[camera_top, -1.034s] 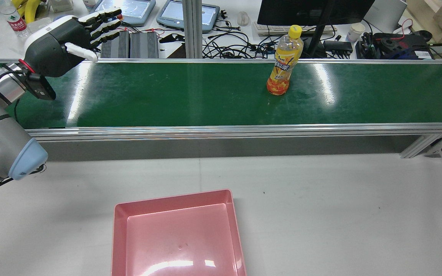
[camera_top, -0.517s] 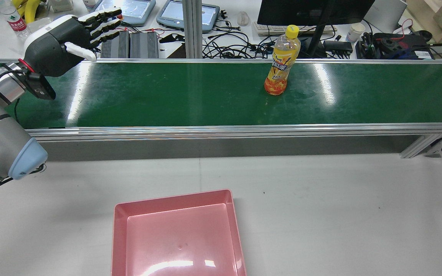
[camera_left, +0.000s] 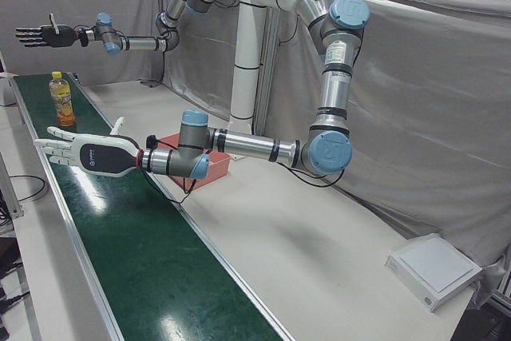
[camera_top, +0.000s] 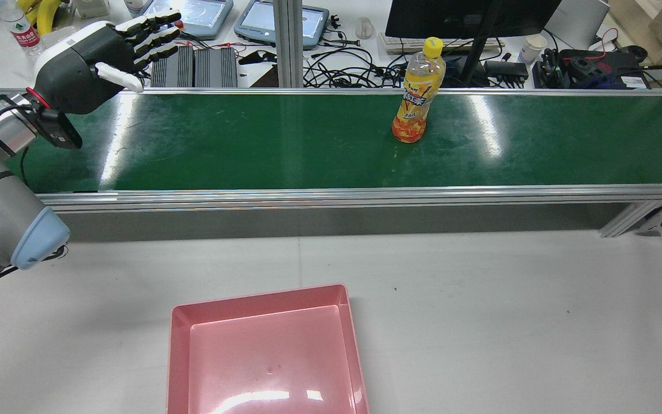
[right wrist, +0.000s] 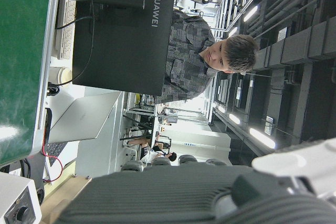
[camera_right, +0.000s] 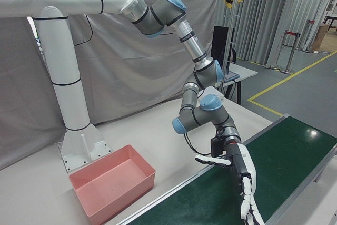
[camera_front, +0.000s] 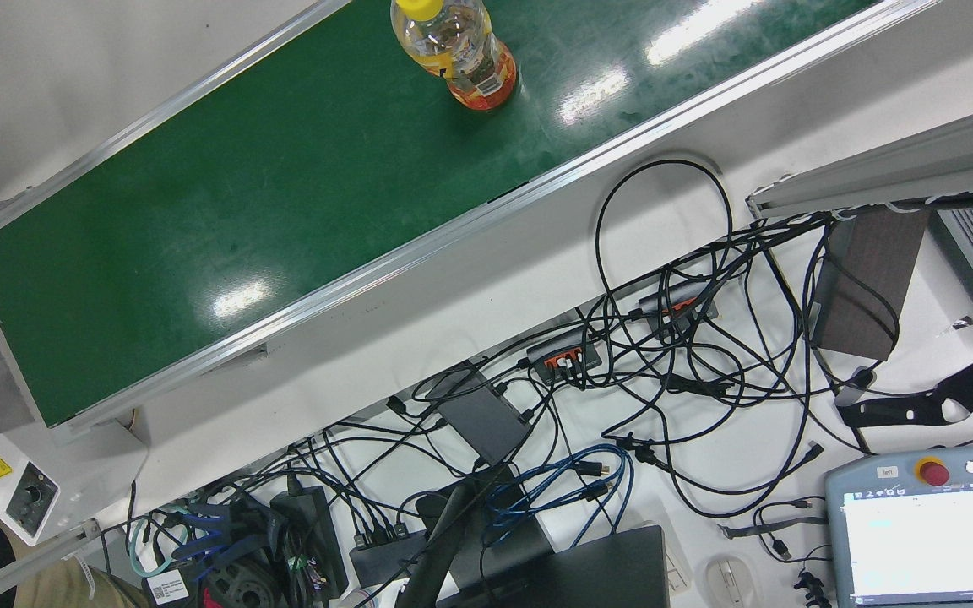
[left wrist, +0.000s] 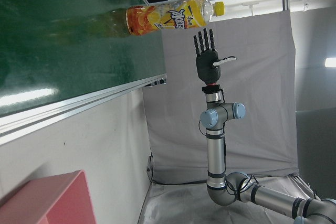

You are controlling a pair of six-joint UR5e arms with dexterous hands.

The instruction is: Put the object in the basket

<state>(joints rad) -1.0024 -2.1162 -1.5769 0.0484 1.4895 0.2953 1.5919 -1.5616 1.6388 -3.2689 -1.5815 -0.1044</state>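
An orange drink bottle [camera_top: 417, 98] with a yellow cap stands upright on the green conveyor belt [camera_top: 250, 144], right of centre; the front view also catches the bottle [camera_front: 457, 55]. My left hand [camera_top: 98, 66] hovers open over the belt's left end, fingers spread, far from the bottle. In the left-front view this left hand [camera_left: 88, 153] is the nearer one. My right hand [camera_left: 44, 35] is raised open beyond the bottle [camera_left: 61, 101], holding nothing; the left hand view has the right hand [left wrist: 209, 59] behind the bottle [left wrist: 168, 18]. The pink basket [camera_top: 179, 345] sits empty on the white table.
Behind the belt lie tangled cables [camera_top: 354, 75], a monitor [camera_top: 469, 17], teach pendants [camera_top: 282, 23] and a small water bottle [camera_top: 20, 29]. A person [right wrist: 189, 51] stands beyond the monitor. The belt's control box [camera_front: 26, 490] sits at one end.
The bottle has travelled a little to the left along the belt in the rear view. My left hand has barely shifted and stays open.
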